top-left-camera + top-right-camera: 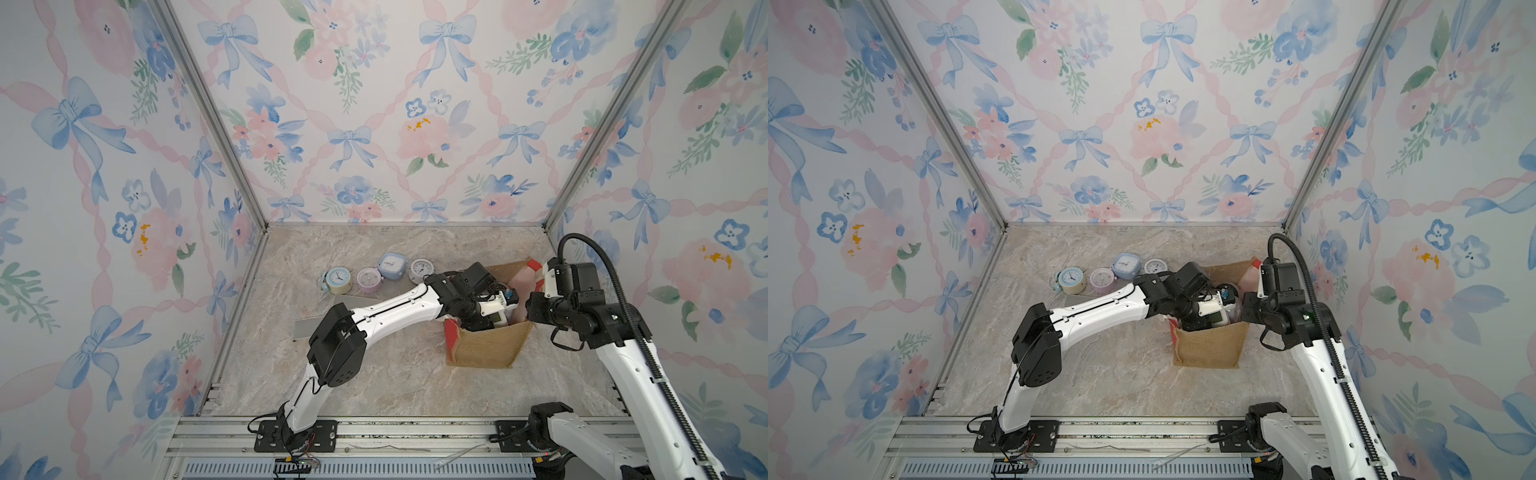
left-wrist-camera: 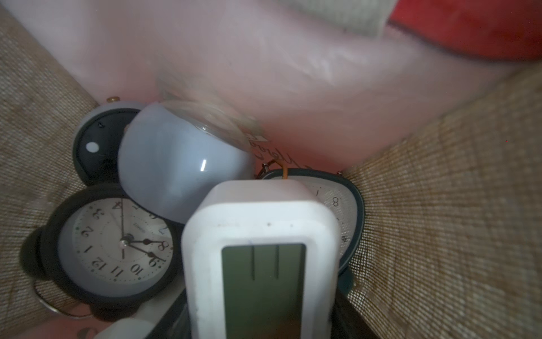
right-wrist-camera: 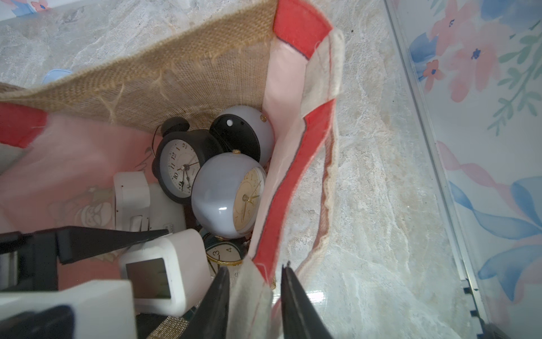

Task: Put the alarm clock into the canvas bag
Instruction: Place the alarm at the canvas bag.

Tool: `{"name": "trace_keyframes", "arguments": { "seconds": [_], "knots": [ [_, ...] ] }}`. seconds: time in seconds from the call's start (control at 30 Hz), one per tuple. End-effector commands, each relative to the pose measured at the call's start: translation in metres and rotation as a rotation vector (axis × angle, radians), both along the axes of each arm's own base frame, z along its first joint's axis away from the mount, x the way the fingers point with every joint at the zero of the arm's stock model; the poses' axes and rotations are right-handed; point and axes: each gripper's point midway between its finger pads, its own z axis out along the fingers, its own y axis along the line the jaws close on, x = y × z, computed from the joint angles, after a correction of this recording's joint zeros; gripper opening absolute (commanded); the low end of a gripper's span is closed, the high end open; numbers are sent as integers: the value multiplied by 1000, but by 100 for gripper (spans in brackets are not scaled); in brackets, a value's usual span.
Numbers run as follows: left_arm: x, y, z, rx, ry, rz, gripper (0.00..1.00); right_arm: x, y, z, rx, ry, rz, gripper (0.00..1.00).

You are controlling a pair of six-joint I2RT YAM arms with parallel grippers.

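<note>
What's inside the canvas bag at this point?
In the canvas bag: black twin-bell clock, lavender clock, white round clock, white digital clock. A dark-rimmed clock shows partly beneath; whatever lies under them is covered.

Your workspace is a marble-patterned tabletop (image 1: 395, 374), walled on three sides by wallpaper (image 1: 353, 137) printed with blue bows and pink flowers, with aluminium corner posts (image 1: 208, 108) at the joins. At about 9 o'clock lies a flat grey strip (image 1: 305, 329). A second grey plate (image 1: 357, 300) lies near it, toward its 1 o'clock. An aluminium rail (image 1: 415, 432) runs along 6 o'clock.
</note>
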Motion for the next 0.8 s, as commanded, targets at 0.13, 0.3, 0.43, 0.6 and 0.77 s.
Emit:
{"name": "trace_keyframes", "arguments": {
  "seconds": [0.13,0.3,0.43,0.6,0.77],
  "knots": [
    [-9,-1,10,-14,11,-41,67,-2,-3,-6,-8,28,0,32],
    [-10,-1,25,-41,-1,-45,72,-2,-3,-6,-7,30,0,32],
    [-9,0,39,-62,-23,-39,72,-1,-2,-6,-7,29,0,32],
    [-6,3,62,-97,-49,-17,71,0,-2,-5,-6,28,-1,32],
    [-3,8,83,-123,-83,12,70,1,-2,-5,-8,30,-1,32]
  ]
}}
